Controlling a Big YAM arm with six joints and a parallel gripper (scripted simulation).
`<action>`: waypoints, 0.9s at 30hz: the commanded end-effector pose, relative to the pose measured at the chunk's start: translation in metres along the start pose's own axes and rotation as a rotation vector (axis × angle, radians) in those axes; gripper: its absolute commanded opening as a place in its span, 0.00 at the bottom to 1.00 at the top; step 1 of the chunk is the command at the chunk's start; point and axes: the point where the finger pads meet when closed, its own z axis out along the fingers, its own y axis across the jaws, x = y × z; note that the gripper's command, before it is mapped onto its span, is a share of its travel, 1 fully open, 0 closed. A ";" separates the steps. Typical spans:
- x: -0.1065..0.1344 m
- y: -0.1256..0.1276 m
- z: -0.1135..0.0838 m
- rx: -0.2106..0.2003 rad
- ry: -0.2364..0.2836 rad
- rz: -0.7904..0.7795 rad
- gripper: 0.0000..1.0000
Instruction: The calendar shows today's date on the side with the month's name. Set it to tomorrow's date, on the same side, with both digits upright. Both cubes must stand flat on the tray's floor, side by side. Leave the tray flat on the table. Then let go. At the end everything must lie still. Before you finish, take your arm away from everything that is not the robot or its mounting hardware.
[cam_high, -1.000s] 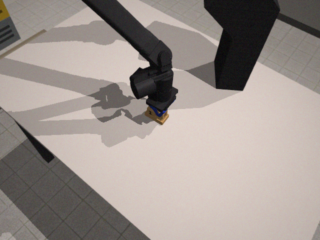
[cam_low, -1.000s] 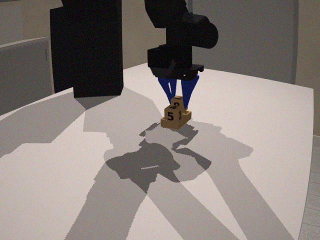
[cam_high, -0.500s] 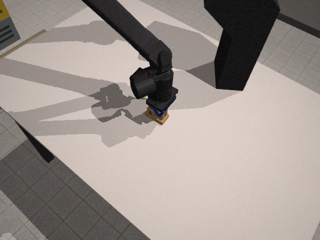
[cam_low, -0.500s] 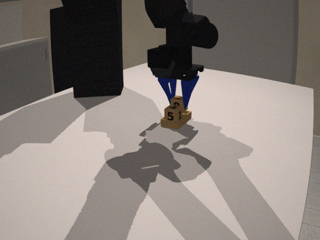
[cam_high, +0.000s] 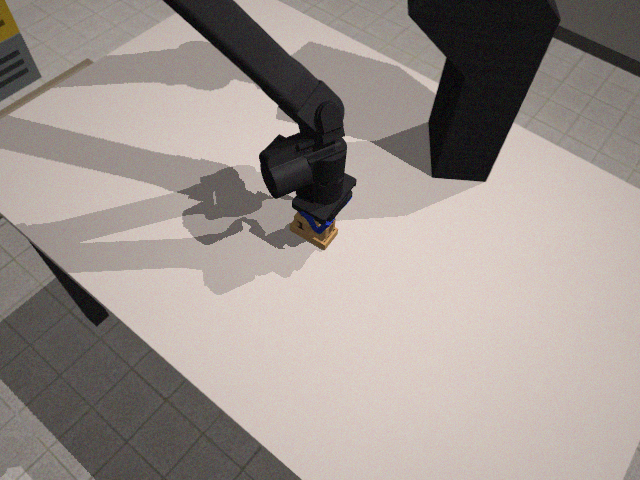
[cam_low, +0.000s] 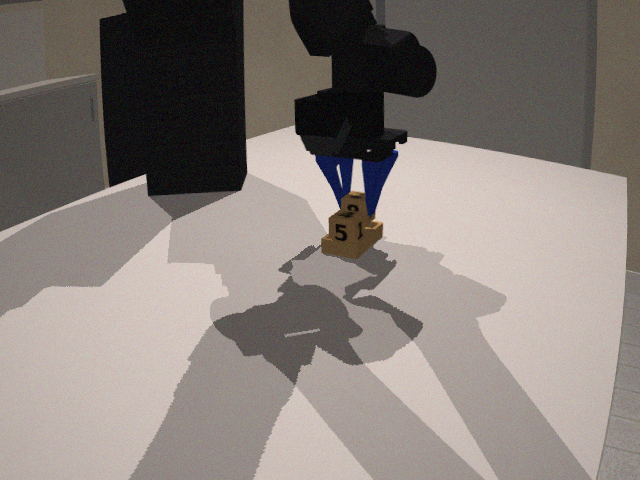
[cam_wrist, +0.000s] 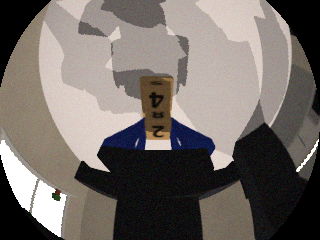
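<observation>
Fingers of our gripper (cam_high: 324, 227) (cam_low: 356, 208) (cam_wrist: 158, 130) stand fairly narrow, closed on the rear cube (cam_low: 353, 199) (cam_wrist: 158, 132), one blue finger on each side of it. We see a 2 on the top of this cube and part of an 8 on the face towards its neighbour. It sits higher than the front cube (cam_high: 300, 224) (cam_low: 344, 230) (cam_wrist: 156, 98), so we do not have it down on the tray's floor. The front cube rests in the wooden tray (cam_high: 325, 245) (cam_low: 339, 248), with a 4 on top, a 5 on its end face and a 1 on the face along the tray's long side. We have the tray lying flat on the pale table (cam_high: 439, 315) (cam_low: 522, 217) (cam_wrist: 210, 87). Above the tray, our black arm (cam_high: 268, 56) (cam_low: 382, 67) reaches down, its wrist over the cubes. Well apart from them, a large black column (cam_high: 480, 103) (cam_low: 180, 108) meets the table, and broad overlapping shadows spread around the tray. We cannot read the rear cube's face on the 1 side.
</observation>
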 end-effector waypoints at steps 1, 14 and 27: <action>-0.010 0.007 0.000 -0.007 -0.011 0.014 0.27; -0.010 0.008 0.001 -0.006 -0.010 0.023 0.27; -0.010 0.007 0.001 -0.004 -0.010 0.022 0.27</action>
